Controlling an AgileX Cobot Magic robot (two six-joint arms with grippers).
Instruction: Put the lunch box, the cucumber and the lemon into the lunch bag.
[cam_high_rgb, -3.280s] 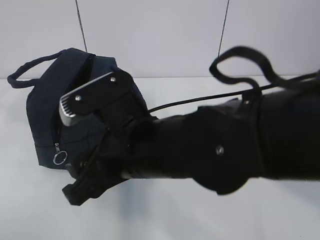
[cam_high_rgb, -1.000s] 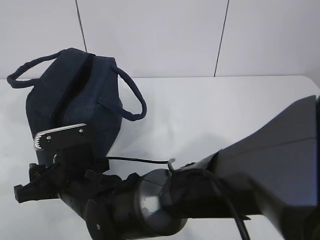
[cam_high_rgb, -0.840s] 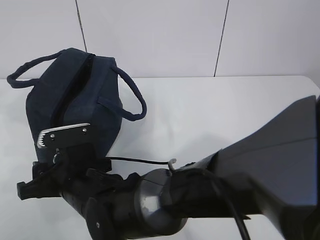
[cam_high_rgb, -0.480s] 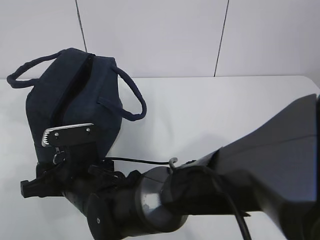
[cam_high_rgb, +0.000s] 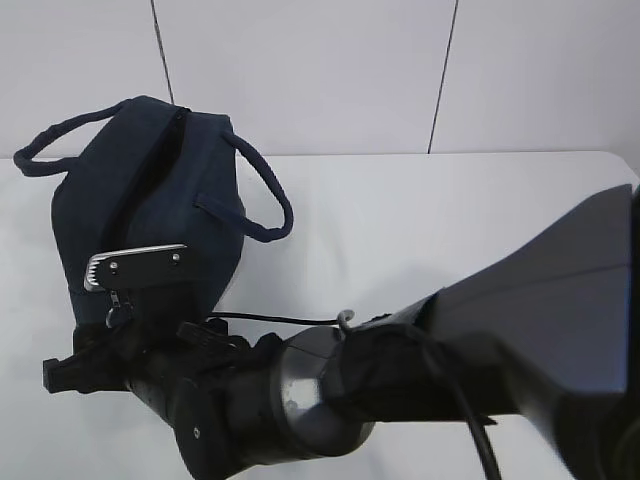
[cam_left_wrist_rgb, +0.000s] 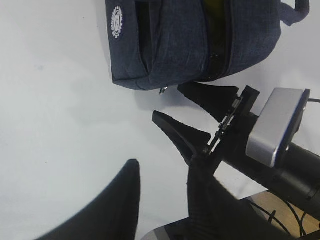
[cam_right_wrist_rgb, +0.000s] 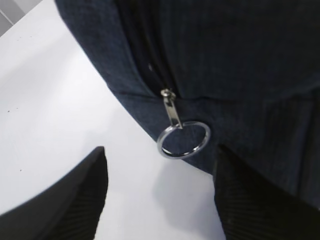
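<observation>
The right gripper (cam_right_wrist_rgb: 160, 195) hangs with jaws wide and empty, one finger at each lower corner of the right wrist view, the silver ring pull (cam_right_wrist_rgb: 183, 140) just ahead at twelve o'clock. To do this well, I judge it should ease forward until the ring sits between the fingers, close squarely on the metal (not the fabric), then draw along the zipper line.

The left gripper (cam_left_wrist_rgb: 162, 197) is partly open and holds nothing, at six o'clock from the lunch bag (cam_high_rgb: 150, 200).

Count: one navy bag, two loop handles, one ring pull. A yellow-green glimpse shows inside; lunch box, cucumber and lemon cannot be told apart.
</observation>
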